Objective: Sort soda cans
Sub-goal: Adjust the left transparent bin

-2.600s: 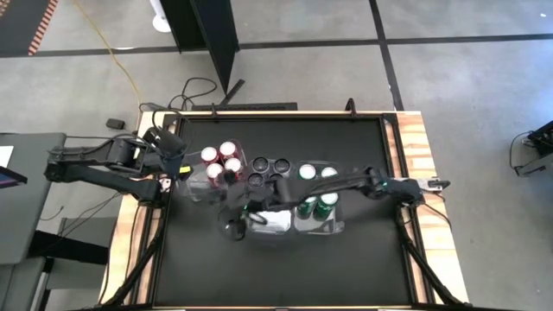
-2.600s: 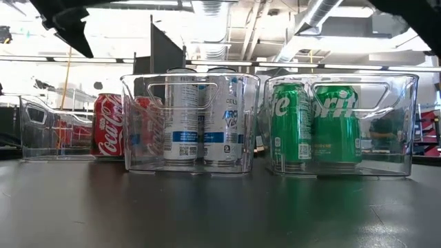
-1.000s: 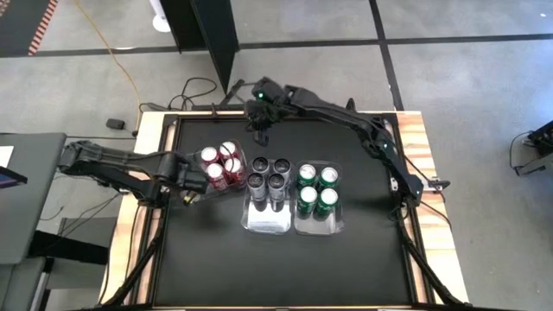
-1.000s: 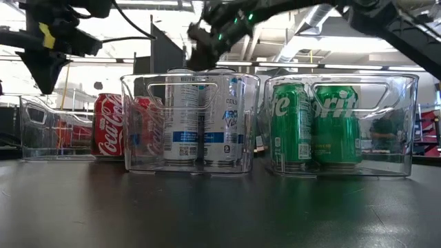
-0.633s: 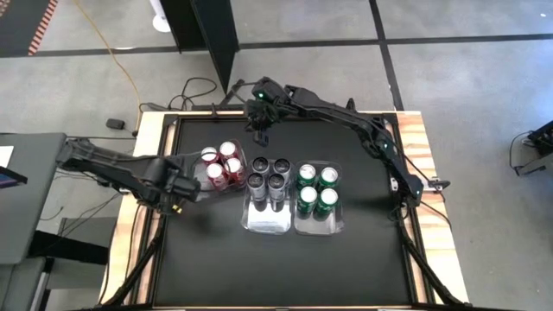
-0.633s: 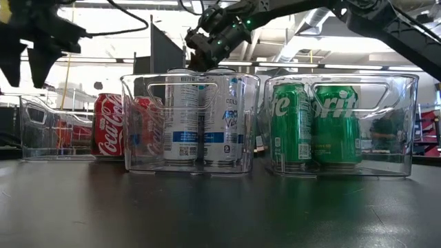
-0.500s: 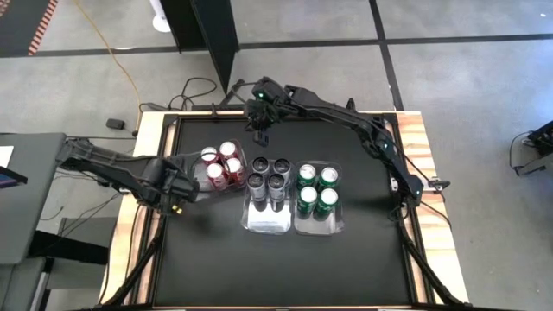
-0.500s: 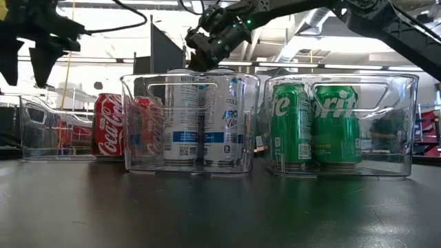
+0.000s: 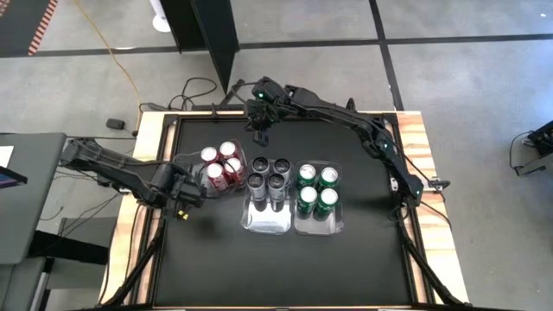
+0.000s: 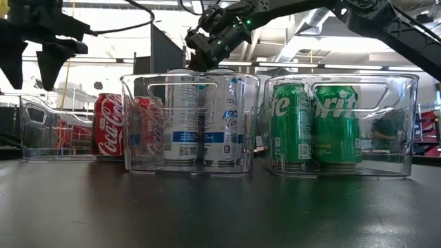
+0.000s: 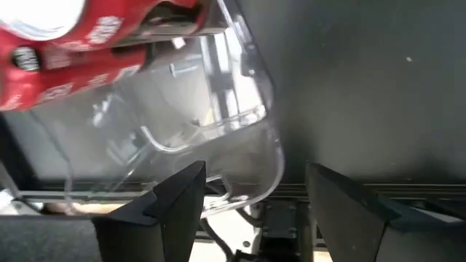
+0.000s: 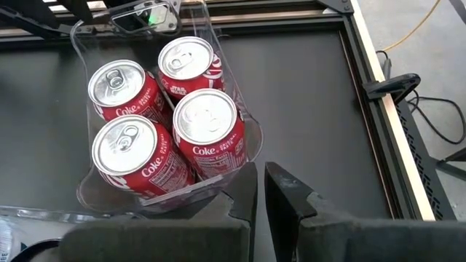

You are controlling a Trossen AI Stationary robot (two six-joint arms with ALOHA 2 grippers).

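Left tool (image 9: 183, 201) wide, empty, at the near-left corner of the clear plastic bin (image 9: 197, 183) holding four red soda cans (image 9: 220, 164). Right tool (image 9: 259, 130) narrow, empty, hovering far side. Grey-dark cans (image 9: 268, 173) and green cans (image 9: 315, 187) already binned. Move the left tool in to the bin, nudging the bin slightly across the black bench (image 9: 285, 268).

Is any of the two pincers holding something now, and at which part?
Nothing is held. The left pincer stands open beside the clear bin of red cans; the right pincer is shut and empty, above the table's far edge.
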